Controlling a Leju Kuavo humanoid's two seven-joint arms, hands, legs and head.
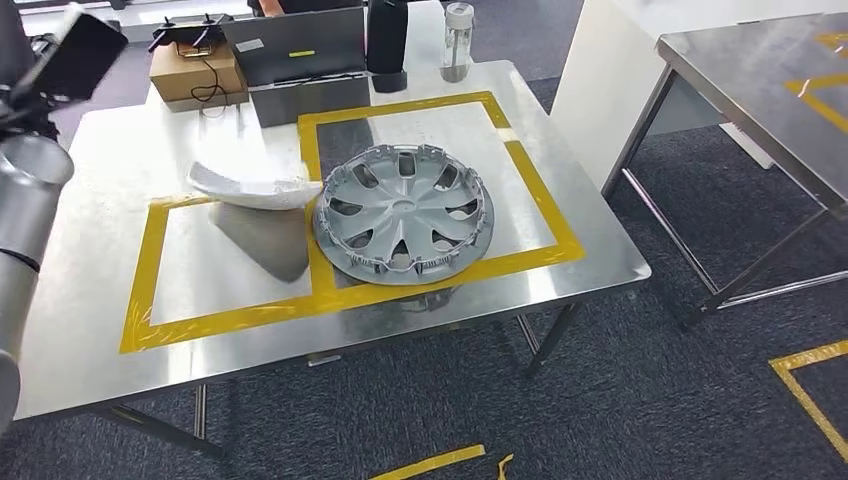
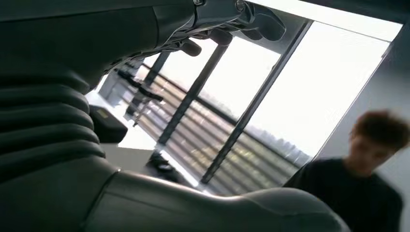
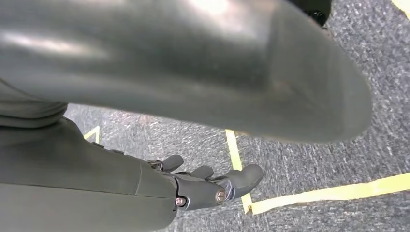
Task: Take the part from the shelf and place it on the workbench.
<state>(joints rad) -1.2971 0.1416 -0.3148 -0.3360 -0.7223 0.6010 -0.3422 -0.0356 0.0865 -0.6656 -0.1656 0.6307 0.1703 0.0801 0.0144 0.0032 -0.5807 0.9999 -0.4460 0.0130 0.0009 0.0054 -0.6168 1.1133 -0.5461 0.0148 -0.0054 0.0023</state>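
Steel workbench [image 1: 90,330] seen from the head view, its top marked with two rectangles of yellow tape [image 1: 545,215]. A silver wheel cover [image 1: 403,213] lies flat in the larger rectangle, its lower rim over the tape line. Just beside it, touching or nearly touching its rim, a curved white part [image 1: 250,186] rests on the tape between the two rectangles, casting a dark shadow on the metal.

At the far edge of the bench: a grey laptop [image 1: 295,45], a cardboard box [image 1: 195,72] with a black cable over it, a black cylindrical container [image 1: 386,40] and a clear bottle [image 1: 457,40]. A second steel table [image 1: 780,80] stands well apart.

The left arm [image 1: 25,215] enters at the edge of the head view. In the left wrist view the left hand [image 2: 227,24] is raised before bright windows, fingers [image 2: 261,21] lightly curled and apart with nothing between them; a person [image 2: 367,174] in dark clothing stands beyond it.

In the right wrist view the right hand [image 3: 212,183] hangs over grey carpet [image 3: 314,164] crossed by yellow floor tape [image 3: 333,193], fingers loosely extended, holding nothing. Both the wheel cover and the white part lie well apart from either hand.
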